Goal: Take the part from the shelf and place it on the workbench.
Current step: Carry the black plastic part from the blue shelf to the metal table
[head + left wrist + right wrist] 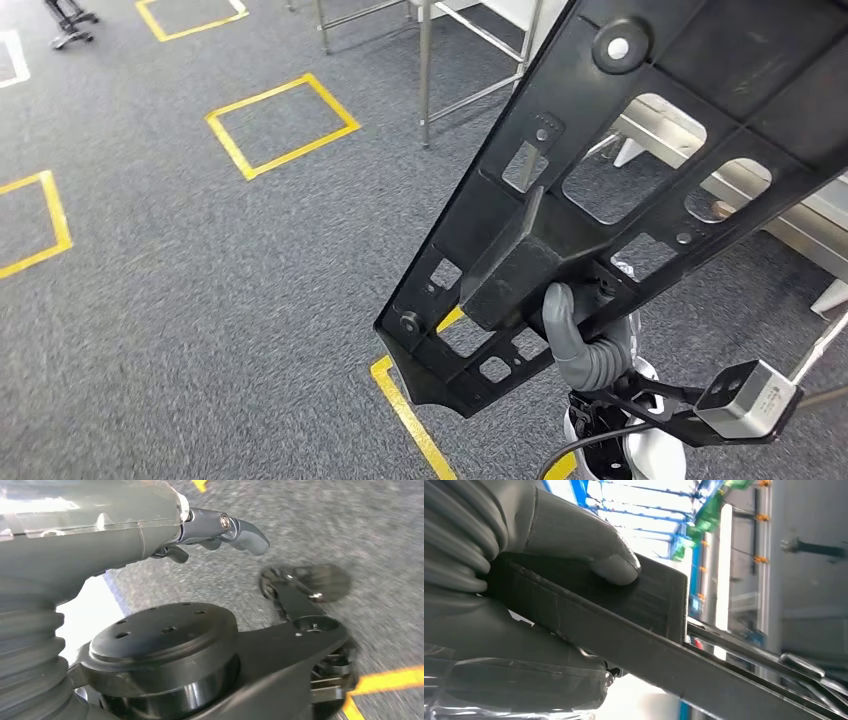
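A large black plastic part [640,150] with several cut-outs slants across the right of the head view, held up in the air over the carpet. My right hand [585,340] grips it from below at a raised block near its lower end. In the right wrist view the thumb [589,550] presses on the black block of the part [644,610]. My left hand [220,530] hangs low above the carpet, fingers slightly curled and holding nothing.
Grey carpet with yellow taped squares [282,124] covers the floor. Metal table legs [425,70] stand at the top centre. A pale metal frame [800,215] lies behind the part at the right. A grey camera module [748,400] sits near my right wrist.
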Robot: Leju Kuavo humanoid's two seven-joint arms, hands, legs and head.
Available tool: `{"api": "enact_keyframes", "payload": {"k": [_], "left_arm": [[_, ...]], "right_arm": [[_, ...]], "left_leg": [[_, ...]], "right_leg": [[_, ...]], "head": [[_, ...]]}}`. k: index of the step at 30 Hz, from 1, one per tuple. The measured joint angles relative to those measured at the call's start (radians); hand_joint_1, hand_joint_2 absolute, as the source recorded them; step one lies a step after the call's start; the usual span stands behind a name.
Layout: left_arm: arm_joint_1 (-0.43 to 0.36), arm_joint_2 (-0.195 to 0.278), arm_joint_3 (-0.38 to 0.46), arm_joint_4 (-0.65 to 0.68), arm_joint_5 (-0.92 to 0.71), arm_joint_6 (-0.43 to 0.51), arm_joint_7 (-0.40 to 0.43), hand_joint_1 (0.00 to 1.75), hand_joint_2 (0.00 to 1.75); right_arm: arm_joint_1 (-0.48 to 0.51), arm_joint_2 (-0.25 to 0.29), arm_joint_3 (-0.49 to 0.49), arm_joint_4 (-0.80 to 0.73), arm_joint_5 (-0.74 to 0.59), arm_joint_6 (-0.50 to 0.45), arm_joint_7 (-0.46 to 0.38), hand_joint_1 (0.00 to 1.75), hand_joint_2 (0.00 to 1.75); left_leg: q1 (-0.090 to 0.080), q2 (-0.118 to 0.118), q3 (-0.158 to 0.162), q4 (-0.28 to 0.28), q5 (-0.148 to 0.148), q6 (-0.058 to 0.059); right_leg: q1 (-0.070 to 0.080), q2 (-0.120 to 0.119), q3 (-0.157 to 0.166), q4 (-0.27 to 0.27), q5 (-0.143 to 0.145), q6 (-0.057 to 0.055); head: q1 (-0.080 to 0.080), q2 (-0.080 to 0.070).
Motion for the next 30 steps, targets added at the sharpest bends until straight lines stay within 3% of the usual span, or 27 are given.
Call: {"api": "enact_keyframes", "payload": {"k": [2,3,4,5,7,9,11,13,15,17,19,20,21,22,24,26,28,29,30], "left_arm": [[0.001,0.000,-0.001,0.000,0.000,-0.001,-0.002,0.00,1.75],[0.004,0.000,-0.002,0.000,0.000,-0.002,-0.002,0.00,1.75],[0.006,0.000,-0.004,0.000,0.000,-0.002,-0.002,0.00,1.75],[0.007,0.000,-0.006,0.000,0.000,-0.003,-0.002,0.00,1.75],[0.007,0.000,-0.008,0.000,-0.001,-0.005,-0.002,0.00,1.75],[0.007,0.000,-0.010,0.000,-0.002,-0.006,-0.002,0.00,1.75],[0.007,0.000,-0.014,0.000,-0.003,-0.007,-0.002,0.00,1.75],[0.005,-0.002,-0.018,0.000,-0.003,-0.009,-0.003,0.00,1.75],[0.001,-0.003,-0.021,0.000,-0.003,-0.010,-0.006,0.00,1.75],[0.001,-0.003,-0.023,0.001,-0.003,-0.010,-0.008,0.00,1.75],[0.004,-0.003,-0.024,0.001,-0.003,-0.010,-0.009,0.00,1.75],[0.005,-0.003,-0.025,0.001,-0.002,-0.010,-0.009,0.00,1.75],[0.004,-0.003,-0.025,0.001,-0.001,-0.010,-0.009,0.00,1.75],[0.003,-0.004,-0.025,0.001,0.000,-0.010,-0.010,0.00,1.75],[0.000,-0.006,-0.025,0.001,0.002,-0.010,-0.011,0.00,1.75],[-0.001,-0.008,-0.025,0.001,0.004,-0.010,-0.013,0.00,1.75],[-0.002,-0.010,-0.026,0.001,0.004,-0.009,-0.015,0.00,1.75],[-0.003,-0.011,-0.026,0.001,0.004,-0.009,-0.017,0.00,1.75],[-0.005,-0.011,-0.027,0.001,0.004,-0.008,-0.019,0.00,1.75]], "right_arm": [[-0.001,0.001,0.006,-0.006,0.006,0.000,0.000,1.75,1.75],[-0.001,0.002,0.010,-0.008,0.010,-0.001,0.000,1.75,1.75],[0.000,0.002,0.014,-0.011,0.016,-0.003,0.000,1.75,1.75],[0.000,0.002,0.017,-0.015,0.021,-0.006,0.000,1.75,1.75],[-0.002,0.002,0.024,-0.030,0.032,-0.015,-0.002,1.75,1.75],[-0.009,0.002,0.034,-0.047,0.043,-0.022,-0.005,1.75,1.75],[-0.019,0.002,0.045,-0.063,0.052,-0.024,-0.006,1.75,1.75],[-0.026,0.001,0.055,-0.077,0.059,-0.024,-0.006,1.75,1.75],[-0.036,0.000,0.066,-0.092,0.061,-0.022,-0.005,1.75,1.75],[-0.050,-0.001,0.082,-0.102,0.060,-0.019,-0.002,1.75,1.75],[-0.058,-0.003,0.100,-0.107,0.056,-0.015,-0.002,1.75,1.75],[-0.058,-0.004,0.108,-0.108,0.051,-0.012,-0.002,1.75,1.75],[-0.059,-0.005,0.116,-0.108,0.046,-0.008,-0.002,1.75,1.75],[-0.061,-0.006,0.124,-0.108,0.040,-0.004,-0.002,1.75,1.75],[-0.069,-0.007,0.138,-0.109,0.032,-0.001,-0.002,1.75,1.75],[-0.080,-0.008,0.148,-0.109,0.027,-0.001,-0.001,1.75,1.75],[-0.090,-0.008,0.154,-0.109,0.021,-0.005,0.005,1.75,1.75],[-0.092,-0.008,0.155,-0.109,0.019,-0.007,0.009,1.75,1.75],[-0.097,-0.008,0.156,-0.108,0.017,-0.011,0.013,1.75,1.75]], "left_leg": [[0.002,-0.054,-0.055,0.115,-0.058,-0.005],[0.002,-0.066,-0.090,0.183,-0.083,-0.006],[0.002,-0.070,-0.118,0.231,-0.093,-0.007],[0.002,-0.072,-0.130,0.243,-0.082,-0.007],[0.004,-0.082,-0.103,0.159,-0.010,-0.006],[0.008,-0.124,-0.054,0.037,0.045,-0.001],[0.009,-0.151,-0.035,-0.011,0.052,0.007],[0.006,-0.134,-0.032,-0.017,0.056,0.019],[0.008,-0.112,-0.028,-0.025,0.060,0.032],[0.008,-0.087,-0.027,-0.030,0.061,0.041],[0.007,-0.059,-0.027,-0.030,0.059,0.043],[0.007,-0.045,-0.027,-0.030,0.058,0.043],[0.006,-0.031,-0.025,-0.030,0.056,0.042],[0.006,-0.020,-0.023,-0.030,0.054,0.041],[0.004,0.000,-0.015,-0.030,0.050,0.035],[0.002,0.018,-0.009,-0.031,0.046,0.025],[-0.001,0.042,-0.003,-0.036,0.043,0.014],[-0.001,0.041,0.001,-0.036,0.041,0.009],[0.000,0.023,0.001,-0.026,0.031,0.005]], "right_leg": [[-0.004,0.025,0.003,-0.004,0.003,-0.006],[-0.004,0.038,0.003,-0.003,0.003,-0.008],[-0.003,0.053,0.003,-0.002,0.003,-0.009],[-0.003,0.068,0.003,0.000,0.002,-0.008],[-0.005,0.098,0.004,0.007,-0.001,-0.005],[-0.006,0.124,-0.001,0.019,-0.007,0.003],[-0.007,0.144,-0.011,0.027,-0.009,0.014],[-0.011,0.159,-0.016,0.026,-0.006,0.026],[-0.010,0.126,-0.031,0.055,-0.026,0.036],[-0.008,0.066,-0.080,0.155,-0.081,0.044],[-0.011,0.041,-0.139,0.272,-0.127,0.050],[-0.013,0.036,-0.150,0.294,-0.127,0.051],[-0.014,0.032,-0.140,0.277,-0.108,0.051],[-0.014,0.025,-0.110,0.222,-0.075,0.049],[-0.005,-0.023,-0.031,0.082,-0.022,0.037],[0.007,-0.057,0.003,0.015,-0.010,0.025],[0.010,-0.036,0.004,0.008,-0.008,0.017],[0.006,-0.023,0.008,0.000,-0.003,0.013],[0.002,-0.010,0.014,-0.010,0.002,0.009]], "head": [[-0.001,0.000],[-0.002,0.000],[-0.002,0.000],[-0.002,0.000],[-0.002,0.000],[-0.001,0.000],[-0.001,0.000],[-0.001,0.000],[0.003,0.000],[0.008,0.000],[0.010,0.000],[0.010,0.000],[0.010,0.000],[0.010,0.000],[0.010,0.000],[0.010,0.000],[0.010,0.000],[0.010,0.000],[0.010,0.000]]}}
